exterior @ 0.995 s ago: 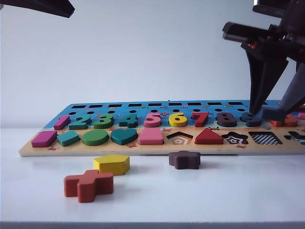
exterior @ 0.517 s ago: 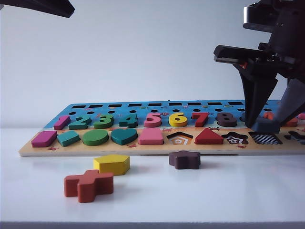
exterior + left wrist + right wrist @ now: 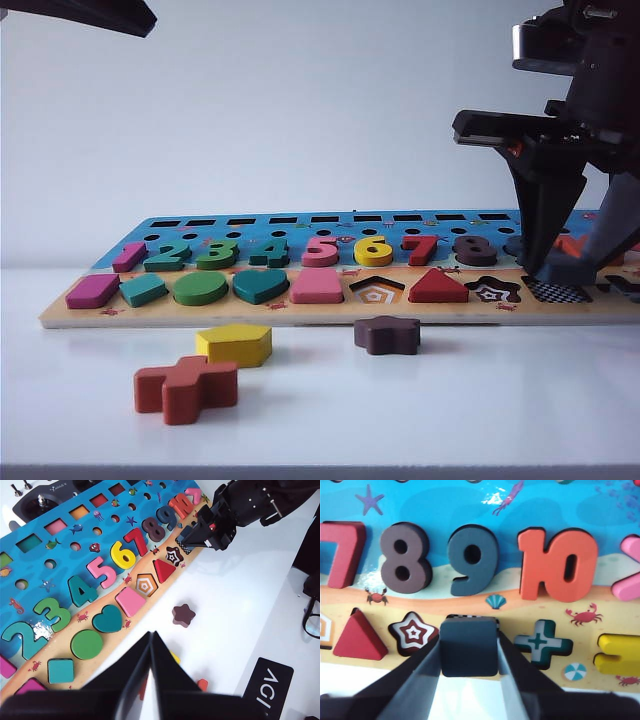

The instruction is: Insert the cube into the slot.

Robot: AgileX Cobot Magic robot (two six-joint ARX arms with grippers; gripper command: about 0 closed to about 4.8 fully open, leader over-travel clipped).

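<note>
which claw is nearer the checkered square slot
Right. The right claw, holding the cube, hangs just over the slot; the left claw is far off, raised above the board's other end.

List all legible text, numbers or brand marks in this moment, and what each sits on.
"1 2 3 4 5 6 7 8": number pieces on the puzzle board.
"9" and "10": number pieces on the same board.
"AGI": black plate, cut off by the frame.
Small print on the dark device behind the board: too small to read.

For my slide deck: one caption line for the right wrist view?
Right claw shut on the navy cube, poised over the checkerboard slot between star and cross cut-outs.
</note>
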